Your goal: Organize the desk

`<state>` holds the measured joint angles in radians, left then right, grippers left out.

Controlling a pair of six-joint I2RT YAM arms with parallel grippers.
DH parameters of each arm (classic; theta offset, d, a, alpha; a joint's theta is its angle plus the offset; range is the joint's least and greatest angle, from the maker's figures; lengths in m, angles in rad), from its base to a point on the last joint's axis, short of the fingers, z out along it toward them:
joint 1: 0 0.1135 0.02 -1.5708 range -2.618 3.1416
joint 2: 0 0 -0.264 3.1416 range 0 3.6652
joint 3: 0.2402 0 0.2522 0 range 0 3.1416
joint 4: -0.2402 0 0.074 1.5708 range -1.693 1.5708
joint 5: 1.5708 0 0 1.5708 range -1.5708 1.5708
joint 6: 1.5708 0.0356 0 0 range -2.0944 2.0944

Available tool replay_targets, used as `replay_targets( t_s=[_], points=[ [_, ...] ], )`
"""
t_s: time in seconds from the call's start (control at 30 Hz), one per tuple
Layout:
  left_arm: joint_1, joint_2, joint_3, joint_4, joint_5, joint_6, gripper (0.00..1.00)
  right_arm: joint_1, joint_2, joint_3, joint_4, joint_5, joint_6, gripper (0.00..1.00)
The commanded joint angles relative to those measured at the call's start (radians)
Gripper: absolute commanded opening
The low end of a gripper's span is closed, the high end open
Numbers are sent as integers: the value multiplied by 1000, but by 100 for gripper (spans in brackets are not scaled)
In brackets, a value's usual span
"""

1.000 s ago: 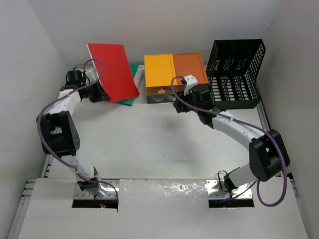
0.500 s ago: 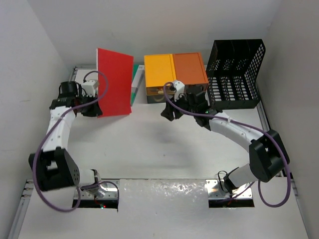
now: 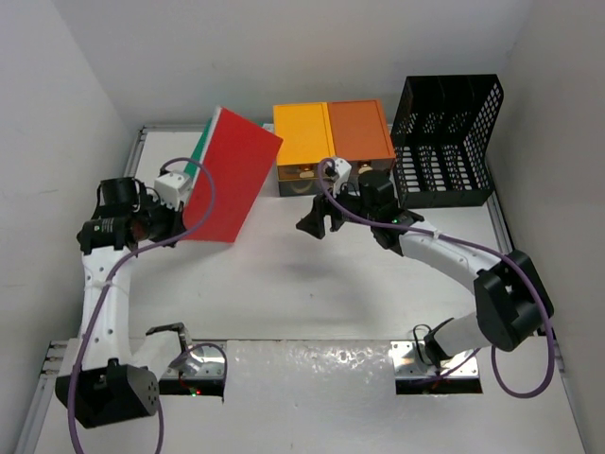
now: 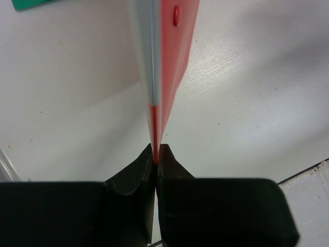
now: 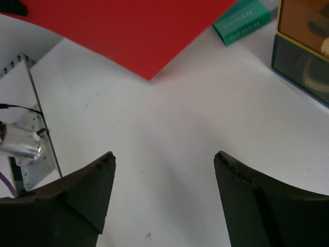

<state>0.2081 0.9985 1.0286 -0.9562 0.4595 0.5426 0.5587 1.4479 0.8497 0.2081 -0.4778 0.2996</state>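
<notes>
The desk (image 3: 312, 284) is the white tabletop under both arms. My left gripper (image 3: 175, 225) is shut on the near edge of a red folder (image 3: 232, 175), which it holds lifted and tilted above the desk's left side. In the left wrist view the folder (image 4: 172, 62) runs edge-on straight out from the shut gripper (image 4: 156, 154). My right gripper (image 3: 317, 222) hangs open over the middle of the desk, in front of the drawer box, with nothing between its fingers (image 5: 87, 185). From there the red folder (image 5: 139, 31) fills the top of the right wrist view.
A yellow-and-orange drawer box (image 3: 331, 137) stands at the back centre, a black mesh file rack (image 3: 449, 142) at the back right. A green file box (image 5: 241, 20) lies flat between the folder and the drawer box, mostly hidden behind the folder from above. Grey rails (image 3: 85, 312) line the sides.
My left arm has drawn back toward the near left, lifting and tilting the red folder. My right gripper has backed away from the drawer box to the left and opened wider.
</notes>
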Motion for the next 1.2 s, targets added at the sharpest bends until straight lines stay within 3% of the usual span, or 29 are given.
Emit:
replay_targets(
  t_s=[0.0,0.13,0.33,0.4,0.53,0.57,0.6,0.67,0.7,0.9,1.0,1.17],
  points=[
    [-4,-58,79,-19,19,54,0,-2,-31,-6,186,-68,87,77],
    [-4,-89,142,-96,44,152,0,-2,20,11,403,-117,216,82],
    [-6,-130,261,-171,90,193,0,3,101,103,539,-137,318,84],
    [-4,-109,271,-214,90,221,0,3,92,111,515,-157,270,84],
    [-4,-129,214,-228,70,287,0,20,17,147,229,-166,-29,81],
    [-6,-135,194,-228,71,305,0,42,0,181,155,-162,-216,81],
    [-6,-150,188,-234,73,347,0,53,-26,204,2,-150,-311,81],
    [-4,-162,185,-242,83,385,0,82,-46,276,-145,-148,-582,82],
    [-4,-172,186,-254,90,422,0,87,-63,297,-239,-145,-640,85],
    [-4,-164,203,-311,156,516,0,127,-80,348,-324,-186,-893,98],
    [-4,-169,186,-337,166,586,0,177,23,452,-503,-145,-997,99],
    [-4,-175,166,-346,176,654,0,262,141,623,-610,-52,-1057,99]
  ],
)
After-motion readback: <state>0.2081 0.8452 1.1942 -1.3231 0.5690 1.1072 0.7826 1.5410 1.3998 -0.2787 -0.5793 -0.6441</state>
